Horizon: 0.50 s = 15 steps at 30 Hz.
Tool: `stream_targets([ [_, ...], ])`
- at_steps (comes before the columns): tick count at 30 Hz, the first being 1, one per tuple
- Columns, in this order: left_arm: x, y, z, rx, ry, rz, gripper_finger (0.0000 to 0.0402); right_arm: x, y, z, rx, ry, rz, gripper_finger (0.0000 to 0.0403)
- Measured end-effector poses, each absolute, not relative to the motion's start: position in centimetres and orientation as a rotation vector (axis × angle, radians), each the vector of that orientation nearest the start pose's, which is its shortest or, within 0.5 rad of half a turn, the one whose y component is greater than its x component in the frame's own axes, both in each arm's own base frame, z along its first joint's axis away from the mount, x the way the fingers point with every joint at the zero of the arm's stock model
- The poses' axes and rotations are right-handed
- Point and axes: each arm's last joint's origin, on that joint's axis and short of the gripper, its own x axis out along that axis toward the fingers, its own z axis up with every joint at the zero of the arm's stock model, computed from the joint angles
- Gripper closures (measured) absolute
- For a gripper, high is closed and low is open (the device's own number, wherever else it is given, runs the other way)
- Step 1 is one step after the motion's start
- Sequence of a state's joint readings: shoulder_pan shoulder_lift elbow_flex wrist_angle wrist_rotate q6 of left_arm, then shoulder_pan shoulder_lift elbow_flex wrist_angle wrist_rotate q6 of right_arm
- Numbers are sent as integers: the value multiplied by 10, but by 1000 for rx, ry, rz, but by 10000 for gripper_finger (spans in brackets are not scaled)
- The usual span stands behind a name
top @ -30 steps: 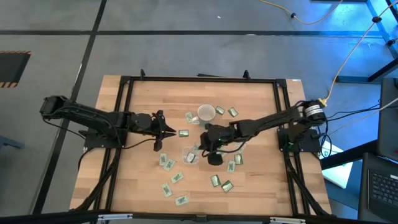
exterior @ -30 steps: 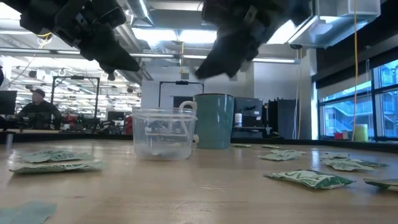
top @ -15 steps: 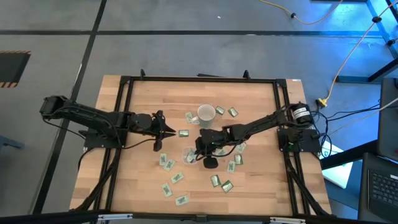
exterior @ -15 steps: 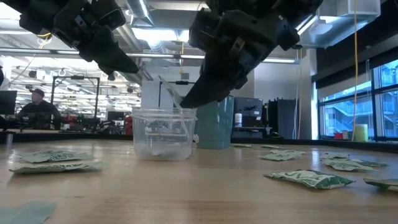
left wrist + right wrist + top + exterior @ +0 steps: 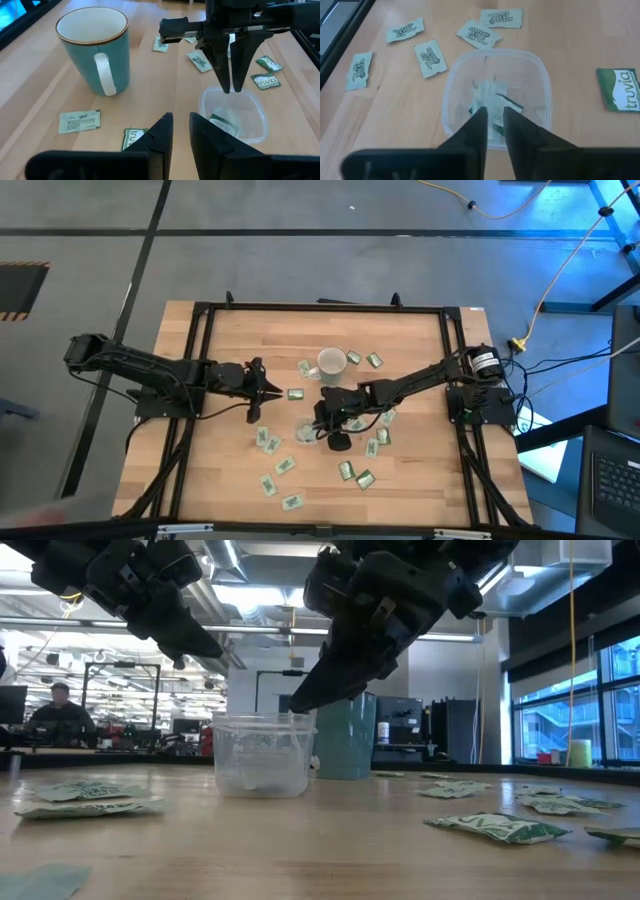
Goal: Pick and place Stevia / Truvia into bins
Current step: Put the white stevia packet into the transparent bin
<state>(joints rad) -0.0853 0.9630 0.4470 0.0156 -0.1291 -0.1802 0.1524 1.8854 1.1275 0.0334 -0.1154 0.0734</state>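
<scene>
Right gripper [image 5: 231, 87] poised right over clear plastic cup [image 5: 496, 95], dark tapered fingers nearly pressed together, gripping nothing. Glossy green-white sachet [image 5: 492, 107] lying in cup below tips. More flat sachets [image 5: 283, 467] scattered around on pale wood-plank table [image 5: 410, 490]. Teal ceramic mug [image 5: 95, 52] just beyond. Left gripper [image 5: 268, 388] hovering aside, narrow gap.

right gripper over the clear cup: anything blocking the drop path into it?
Nothing visible does. The right gripper hangs directly over the open top of the clear cup, fingertips close together at rim height. A sachet already lies inside. The mug stands beside the cup, clear of the path, and the left gripper waits off to the side.
</scene>
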Motion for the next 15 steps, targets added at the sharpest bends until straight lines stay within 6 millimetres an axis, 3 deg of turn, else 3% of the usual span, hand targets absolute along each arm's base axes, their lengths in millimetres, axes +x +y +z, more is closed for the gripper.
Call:
stream_targets([
  [4, 196, -14, 205, -127, 496, 70, 343, 387, 62, 167, 53, 742, 217, 308],
  [7, 196, -15, 204, -138, 513, 22, 343, 377, 60, 181, 32, 775, 168, 302],
  [11, 191, -21, 198, -140, 589, -50, 343, 355, 54, 202, -11, 825, 54, 301],
  [15, 186, -30, 193, -123, 662, -67, 343, 327, 49, 223, 6, 735, 23, 301],
])
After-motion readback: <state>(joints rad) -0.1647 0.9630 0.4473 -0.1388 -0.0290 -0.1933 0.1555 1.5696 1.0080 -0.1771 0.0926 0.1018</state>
